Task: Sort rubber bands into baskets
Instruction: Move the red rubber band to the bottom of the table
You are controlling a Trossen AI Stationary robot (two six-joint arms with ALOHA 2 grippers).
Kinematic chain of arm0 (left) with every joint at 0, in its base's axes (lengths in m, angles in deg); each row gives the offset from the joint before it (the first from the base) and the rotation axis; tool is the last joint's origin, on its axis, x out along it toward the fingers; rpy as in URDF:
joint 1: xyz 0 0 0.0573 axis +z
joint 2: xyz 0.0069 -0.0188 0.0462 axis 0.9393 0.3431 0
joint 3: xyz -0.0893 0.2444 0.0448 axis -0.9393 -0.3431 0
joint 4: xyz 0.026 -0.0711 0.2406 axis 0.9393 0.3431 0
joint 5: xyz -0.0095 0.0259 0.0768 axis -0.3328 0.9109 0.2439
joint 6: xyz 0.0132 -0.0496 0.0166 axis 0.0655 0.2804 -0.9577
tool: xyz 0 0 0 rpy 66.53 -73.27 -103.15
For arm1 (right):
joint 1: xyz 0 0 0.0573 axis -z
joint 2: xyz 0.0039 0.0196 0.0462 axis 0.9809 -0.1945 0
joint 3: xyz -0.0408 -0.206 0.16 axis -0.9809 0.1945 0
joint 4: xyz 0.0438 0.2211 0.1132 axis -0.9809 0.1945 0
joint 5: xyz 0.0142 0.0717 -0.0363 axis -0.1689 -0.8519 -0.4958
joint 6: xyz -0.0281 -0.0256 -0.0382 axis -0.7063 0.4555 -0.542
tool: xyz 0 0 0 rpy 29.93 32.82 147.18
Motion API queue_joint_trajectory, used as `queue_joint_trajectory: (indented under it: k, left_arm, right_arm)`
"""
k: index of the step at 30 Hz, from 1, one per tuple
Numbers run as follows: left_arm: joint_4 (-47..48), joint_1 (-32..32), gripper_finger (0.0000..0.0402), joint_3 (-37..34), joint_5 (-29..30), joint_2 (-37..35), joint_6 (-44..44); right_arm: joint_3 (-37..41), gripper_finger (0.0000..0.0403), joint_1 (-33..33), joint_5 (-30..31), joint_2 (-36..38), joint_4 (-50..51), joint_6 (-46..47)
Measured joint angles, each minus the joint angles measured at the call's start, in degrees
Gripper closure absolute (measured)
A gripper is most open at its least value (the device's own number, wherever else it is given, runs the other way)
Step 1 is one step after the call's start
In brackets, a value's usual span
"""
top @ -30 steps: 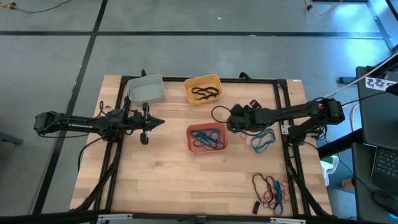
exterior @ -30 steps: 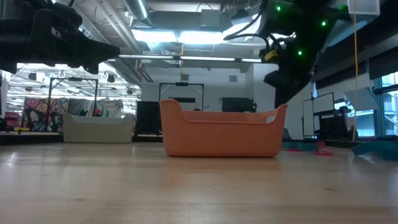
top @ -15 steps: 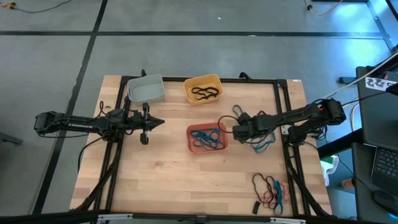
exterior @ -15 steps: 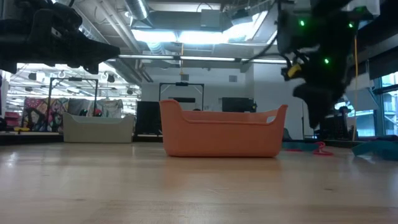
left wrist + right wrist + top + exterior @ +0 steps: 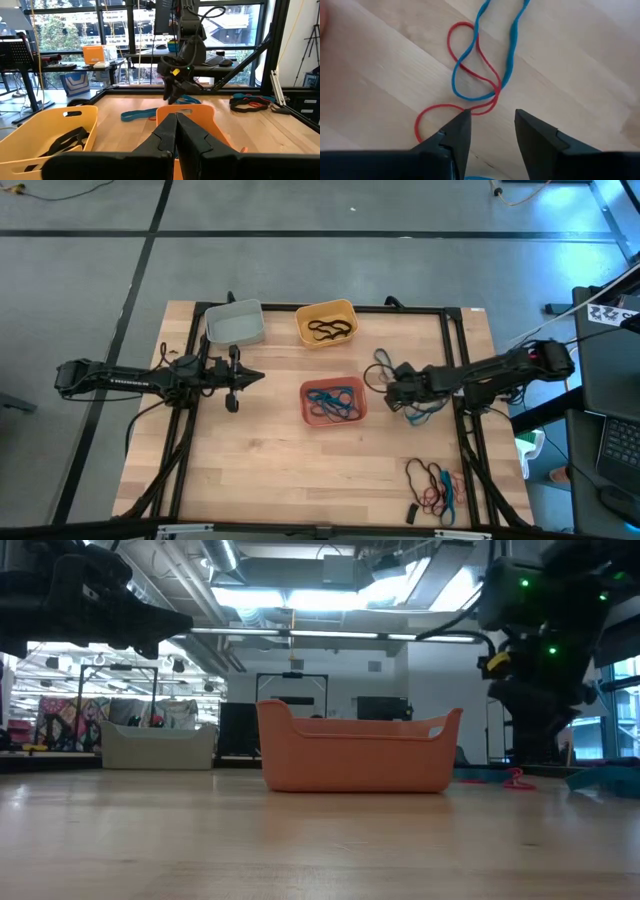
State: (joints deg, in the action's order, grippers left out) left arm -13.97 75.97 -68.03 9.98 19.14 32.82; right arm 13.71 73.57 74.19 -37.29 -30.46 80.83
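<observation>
Right gripper sits low over the table, just right of the salmon-red basket, fingers parted with nothing between them. Fingertips frame a red band tangled with a blue band lying flat on the wood; one tip is at the edge of the red loop, contact unclear. In the high view the same arm hovers over a small teal cluster beside that basket.

Left gripper is clenched, empty, parked above the table's left side, pointing toward the baskets.

Salmon-red basket holds several teal/blue bands. Yellow-orange basket at the far edge holds black bands. Pale grey-white basket sits left of it; contents not discernible. Another loose pile of bands, red, blue and black, lies near the table's front right corner, well apart from the baskets.
</observation>
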Motion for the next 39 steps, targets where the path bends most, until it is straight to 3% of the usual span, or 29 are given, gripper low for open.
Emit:
queue_joint_trajectory:
  k: [11,28,32,39]
  left_arm:
    - [0.0,0.0,0.0396,0.0,0.0,0.0,0.0]
    - [0.0,0.0,0.0396,0.0,0.0,0.0,-0.2]
    - [0.0,0.0,0.0396,0.0,0.0,0.0,-0.2]
    - [0.0,0.0,0.0396,0.0,0.0,0.0,-0.1]
  right_arm:
    - [8.0,0.0252,0.0,0.1,0.7,-12.3,2.8]
    - [8.4,0.0253,0.0,0.5,0.6,-16.9,-1.9]
    - [8.4,0.0279,0.0,0.6,0.6,-17.0,-3.1]
    - [8.4,0.0376,0.0,1.7,0.6,-17.6,-6.3]
